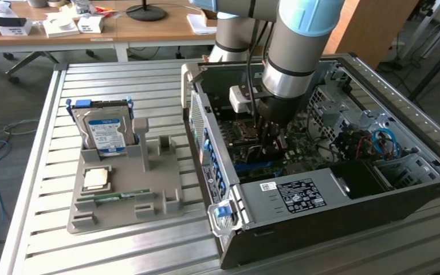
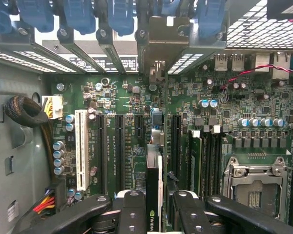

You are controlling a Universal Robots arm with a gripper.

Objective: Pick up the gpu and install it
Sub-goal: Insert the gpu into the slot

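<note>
Gripping the gpu [image 2: 153,195] edge-on, fingers [image 2: 132,214] crowd motherboard [image 2: 127,141] slots.

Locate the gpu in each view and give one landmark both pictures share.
Exterior view: the gpu is a dark edge below the arm, inside the open computer case.
Wrist view: thin black card edge-on between the gripper fingers, above the motherboard.
Shared landmark: the green motherboard.

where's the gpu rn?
In the wrist view the gpu stands edge-on between the gripper fingers, above the motherboard slots inside the open PC case.
</note>
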